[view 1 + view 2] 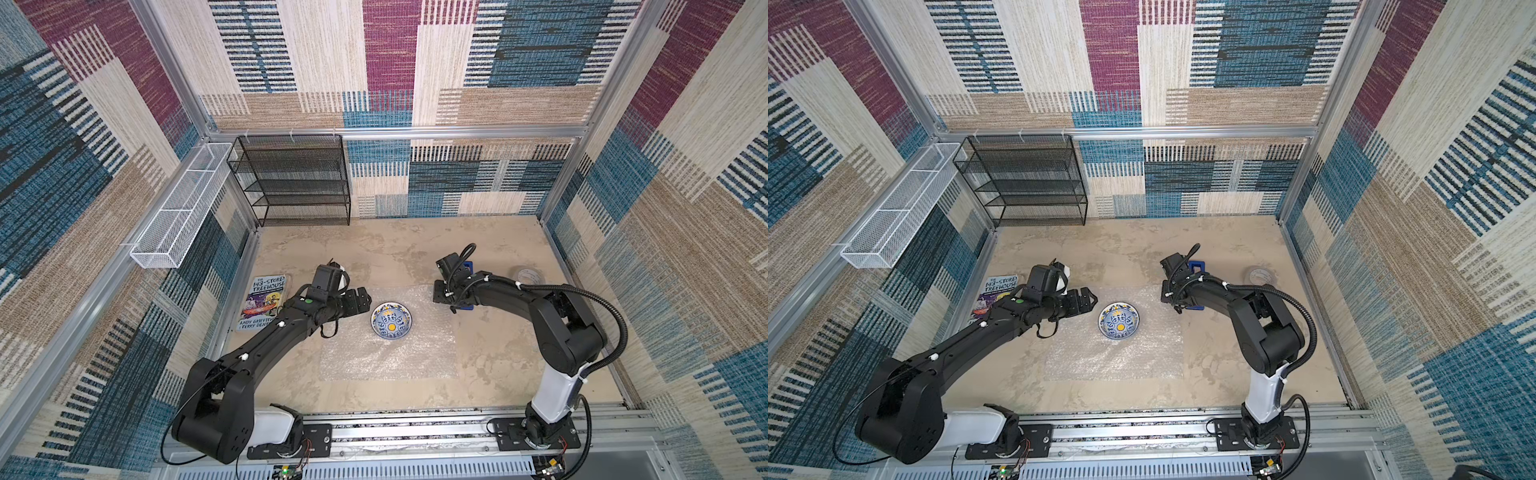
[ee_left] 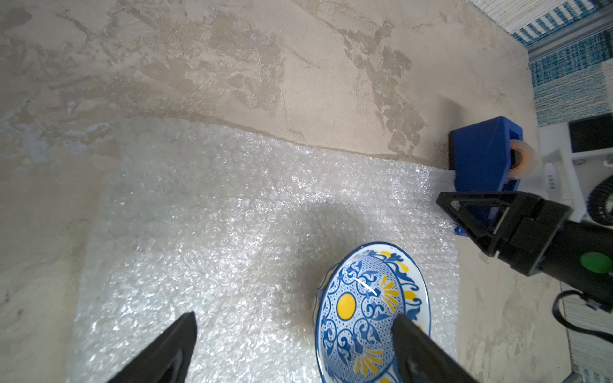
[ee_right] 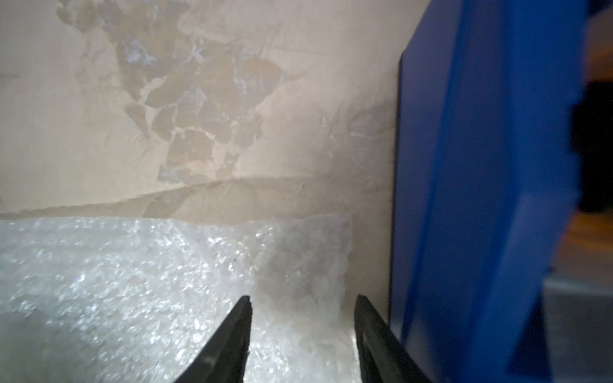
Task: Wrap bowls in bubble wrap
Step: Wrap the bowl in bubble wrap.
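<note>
We see the blue tape dispenser [image 2: 481,156] beside the bubble wrap's [image 1: 386,357] far right corner, crowding our right gripper [image 3: 303,298], whose jaws stand apart over that corner. A book [image 1: 262,303] lies at the bench's [image 1: 498,357] left edge, a tape roll [image 1: 528,275] near its right. The bowl [image 1: 391,320] sits upright on the wrap, its painted inside showing, beside our left gripper [image 2: 293,320], spread wide.
</note>
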You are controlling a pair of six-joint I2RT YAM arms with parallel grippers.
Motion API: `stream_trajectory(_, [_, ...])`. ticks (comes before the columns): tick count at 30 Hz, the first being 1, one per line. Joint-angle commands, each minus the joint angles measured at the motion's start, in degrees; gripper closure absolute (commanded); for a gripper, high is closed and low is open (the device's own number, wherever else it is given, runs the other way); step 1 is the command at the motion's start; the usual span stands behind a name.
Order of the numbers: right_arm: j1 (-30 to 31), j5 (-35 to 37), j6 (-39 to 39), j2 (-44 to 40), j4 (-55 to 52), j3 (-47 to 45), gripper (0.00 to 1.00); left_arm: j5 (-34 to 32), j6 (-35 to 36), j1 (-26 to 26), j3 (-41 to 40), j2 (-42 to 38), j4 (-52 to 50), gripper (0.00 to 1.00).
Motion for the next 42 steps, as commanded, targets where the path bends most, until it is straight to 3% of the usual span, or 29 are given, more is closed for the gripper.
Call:
stream_trajectory(1, [-1.11, -5.76, -0.18, -0.23, 8.05, -0.9, 0.5, -0.49, 1.41, 0.0, -0.57, -0.37, 0.38, 0.04])
stream_trajectory(9, [-1.14, -5.88, -0.43, -2.71, 5.37, -0.97, 0.52, -0.05, 1.34, 0.04, -0.85, -0.33, 0.94, 0.04])
stream_trajectory(15, [1.96, -5.77, 4.18, -21.0, 0.38, -10.87, 0.52, 1.13, 0.66, 0.0, -0.24, 0.8, 1.56, 0.04])
stream_trajectory(22, [11.7, -11.1, 20.83, -38.1, -9.06, -24.79, 0.51, 3.28, -0.71, -0.09, -0.34, 1.93, 3.72, 0.04])
stream_trajectory(28, [12.51, -13.11, 28.95, -52.21, -15.53, -33.93, 0.47, 3.44, -0.09, -0.24, -0.5, 2.07, 3.64, 0.04])
stream_trajectory(34, [12.5, -20.86, 33.19, -54.77, -8.81, -42.53, 0.45, 3.25, -0.35, -0.69, -0.5, 2.14, 3.63, 0.04])
stream_trajectory(42, [12.5, -23.05, 34.99, -51.36, 1.76, -47.99, 0.48, 2.57, -0.09, -0.8, -1.32, 1.39, 3.31, 0.04])
